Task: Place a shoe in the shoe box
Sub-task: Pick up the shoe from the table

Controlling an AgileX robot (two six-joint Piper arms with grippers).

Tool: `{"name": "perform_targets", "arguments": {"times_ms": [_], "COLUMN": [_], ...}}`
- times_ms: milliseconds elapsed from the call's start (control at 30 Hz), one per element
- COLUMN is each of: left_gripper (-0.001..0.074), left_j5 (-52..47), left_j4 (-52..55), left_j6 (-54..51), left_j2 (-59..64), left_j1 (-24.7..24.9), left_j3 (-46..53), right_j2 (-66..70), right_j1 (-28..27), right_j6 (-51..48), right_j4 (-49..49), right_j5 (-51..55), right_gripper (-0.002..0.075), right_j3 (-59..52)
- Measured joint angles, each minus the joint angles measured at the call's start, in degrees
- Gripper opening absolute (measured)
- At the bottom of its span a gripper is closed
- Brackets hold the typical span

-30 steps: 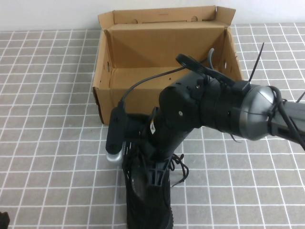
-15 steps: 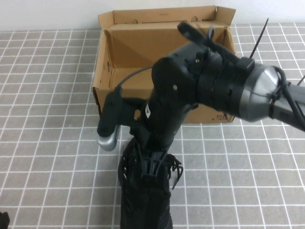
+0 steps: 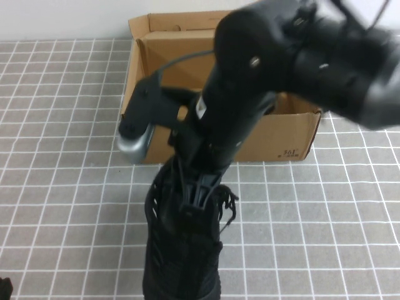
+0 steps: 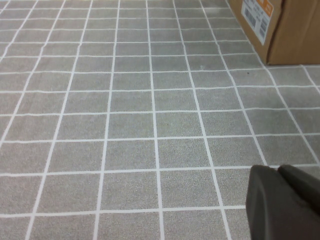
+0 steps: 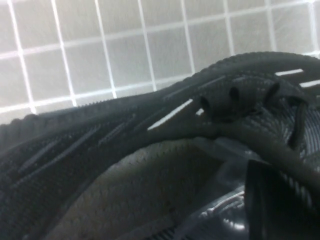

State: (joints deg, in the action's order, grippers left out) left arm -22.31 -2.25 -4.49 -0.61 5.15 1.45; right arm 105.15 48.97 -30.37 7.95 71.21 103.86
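The shoe (image 3: 181, 250), a black knit sneaker with black laces, hangs in front of the shoe box (image 3: 287, 134), a brown cardboard box with open flaps. My right gripper (image 3: 197, 194) is shut on the shoe's collar near the laces. In the right wrist view the shoe (image 5: 125, 140) fills the picture with white dashes and grey lining, and one of the fingers (image 5: 275, 200) sits inside the opening. My left gripper (image 4: 277, 169) is shut on nothing, low over the tiled surface at the near left. A corner of the shoe box (image 4: 290, 30) shows far ahead of it.
The grey tiled table (image 3: 62, 187) stretches around the box in front and to the left and right. My right arm (image 3: 300, 56) crosses above the box and hides most of its inside. An orange-and-white label (image 4: 257, 17) is on the box's side wall.
My right arm has risen toward the camera with the shoe in its grip, lifting the shoe off the table. The arm now covers more of the box. The left arm has not moved.
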Motion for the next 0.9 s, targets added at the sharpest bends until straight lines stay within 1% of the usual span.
{"name": "perform_targets", "arguments": {"times_ms": [233, 333, 400, 633, 767, 900], "left_gripper": [-0.0001, -0.0001, -0.0001, -0.0001, -0.0001, -0.0001], "left_j5": [0.0, 0.0, 0.0, 0.0, 0.0, 0.0], "left_j4": [0.0, 0.0, 0.0, 0.0, 0.0, 0.0], "left_j6": [0.0, 0.0, 0.0, 0.0, 0.0, 0.0], "left_j2": [0.0, 0.0, 0.0, 0.0, 0.0, 0.0], "left_j1": [0.0, 0.0, 0.0, 0.0, 0.0, 0.0], "left_j3": [0.0, 0.0, 0.0, 0.0, 0.0, 0.0], "right_j2": [-9.5, -12.5, -13.1, -10.1, -6.7, -2.2], "right_j1": [0.0, 0.0, 0.0, 0.0, 0.0, 0.0], "right_j6": [1.1, 2.5, 6.2, 26.8, 36.3, 42.0], "right_j4": [3.8, 3.4, 1.4, -11.9, -18.1, -23.1], "right_j5": [0.7, 1.1, 1.0, -4.8, -6.2, -4.5], "right_gripper": [-0.0002, -0.0002, -0.0002, -0.0003, -0.0003, -0.0003], "right_j3": [0.1, 0.4, 0.7, 3.4, 8.6, 15.3]}}
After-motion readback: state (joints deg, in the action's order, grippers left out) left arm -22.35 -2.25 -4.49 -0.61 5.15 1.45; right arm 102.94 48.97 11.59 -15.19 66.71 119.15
